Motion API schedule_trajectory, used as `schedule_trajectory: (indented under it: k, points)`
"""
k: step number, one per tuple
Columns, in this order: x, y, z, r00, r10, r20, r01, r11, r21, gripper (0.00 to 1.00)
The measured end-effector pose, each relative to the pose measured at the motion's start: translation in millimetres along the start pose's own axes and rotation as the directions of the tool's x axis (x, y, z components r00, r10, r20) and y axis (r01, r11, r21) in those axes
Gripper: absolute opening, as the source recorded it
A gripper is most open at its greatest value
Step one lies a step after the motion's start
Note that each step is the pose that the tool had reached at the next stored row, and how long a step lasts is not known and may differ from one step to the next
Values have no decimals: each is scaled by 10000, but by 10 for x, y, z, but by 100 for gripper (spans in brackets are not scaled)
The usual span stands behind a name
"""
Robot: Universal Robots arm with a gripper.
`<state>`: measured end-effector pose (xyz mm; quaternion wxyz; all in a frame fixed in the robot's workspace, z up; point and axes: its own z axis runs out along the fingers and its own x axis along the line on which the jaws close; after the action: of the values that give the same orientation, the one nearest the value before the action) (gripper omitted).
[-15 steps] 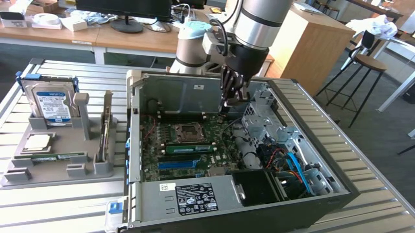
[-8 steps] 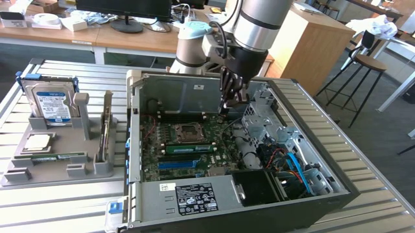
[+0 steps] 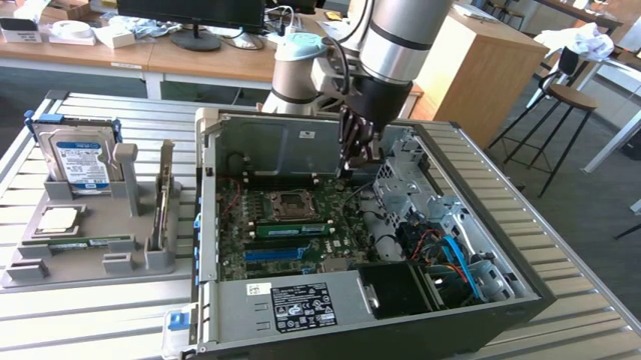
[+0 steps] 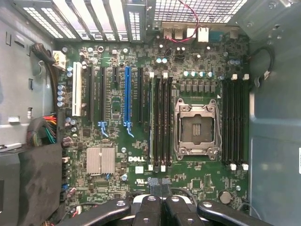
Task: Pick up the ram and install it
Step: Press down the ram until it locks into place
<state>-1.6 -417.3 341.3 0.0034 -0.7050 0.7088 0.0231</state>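
The ram point(image 3: 290, 228), a long green stick with black chips, stands in a memory slot on the motherboard point(image 3: 263, 262) inside the open computer case. In the wrist view it appears edge-on as a pale strip point(image 4: 151, 122) in the outermost of the black slots beside the CPU socket. My gripper point(image 3: 359, 161) hangs above the board near the back wall of the case, apart from the ram. Its black fingers point(image 4: 149, 207) are pressed together, so the gripper point(image 4: 159, 182) is shut with nothing in it.
The CPU socket point(image 4: 197, 129) is open. A grey fixture point(image 3: 150, 259) at the exterior view's left holds a hard drive point(image 3: 78, 161), a silver CPU chip point(image 3: 58, 220), a look-alike green stick point(image 3: 95, 241) lying flat and an upright card point(image 3: 164, 199). Case walls point(image 3: 270, 142) surround the board.
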Motion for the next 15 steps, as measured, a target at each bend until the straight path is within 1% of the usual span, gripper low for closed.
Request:
schedule_trajectory:
  k: [15]
  points:
    - [4,-3,98,10000,0,0,0,10000,0,10]
